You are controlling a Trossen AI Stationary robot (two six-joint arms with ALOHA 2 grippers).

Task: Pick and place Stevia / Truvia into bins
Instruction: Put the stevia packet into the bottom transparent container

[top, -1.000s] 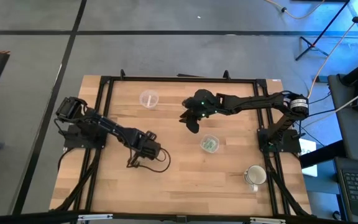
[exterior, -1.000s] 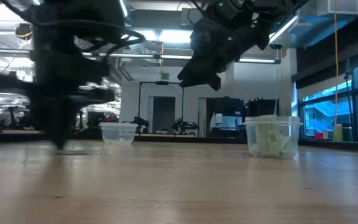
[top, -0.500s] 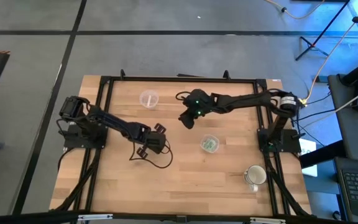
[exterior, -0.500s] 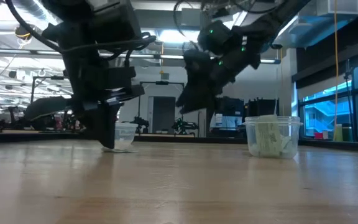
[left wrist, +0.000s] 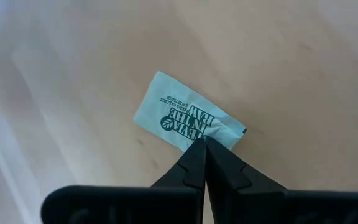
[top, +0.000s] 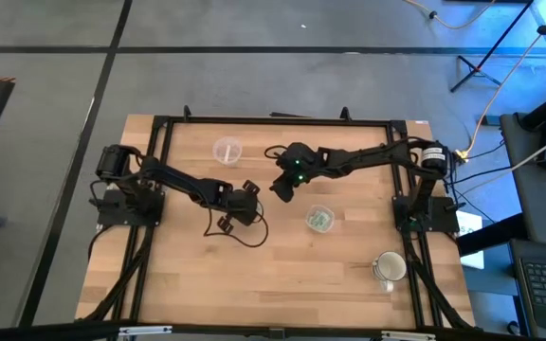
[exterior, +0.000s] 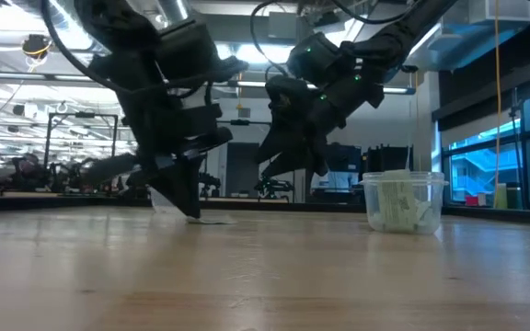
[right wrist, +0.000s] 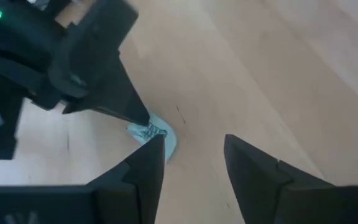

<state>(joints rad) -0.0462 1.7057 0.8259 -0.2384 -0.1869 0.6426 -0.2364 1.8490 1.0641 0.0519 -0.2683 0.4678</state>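
Note:
One light green packet [left wrist: 188, 121] with dark print lies flat on the wood; it shows again in the right wrist view [right wrist: 157, 138] and as a thin sliver in the low view [exterior: 212, 219]. My left gripper [left wrist: 204, 144] is shut, its tips down on that packet near the table's middle [top: 245, 201]. My right gripper [right wrist: 194, 158] is open and hovers just right of it [top: 282, 186], above the table [exterior: 293, 164]. One clear cup [top: 319, 219] holds several green packets [exterior: 398, 204]. The other clear cup [top: 227, 150] stands toward the far edge. My left gripper touches the packet with its shut fingertips [left wrist: 199, 149] on the middle of one long edge [left wrist: 194, 138]. The fingers come from above, slanting down [exterior: 190, 204]. The packet stays flat on the table. Whether paper is caught between the tips, I cannot tell.
A whitish mug [top: 388, 268] stands near the table's right near corner. The black frame rails [top: 273, 121] run along the table's far edge and sides. Bare wood [top: 282, 275] lies toward the near edge.
My left gripper has moved toward the table's right and far edge, with its tips staying low and sliding the packet along. My right gripper has shifted a little left toward the left gripper and dropped lower.

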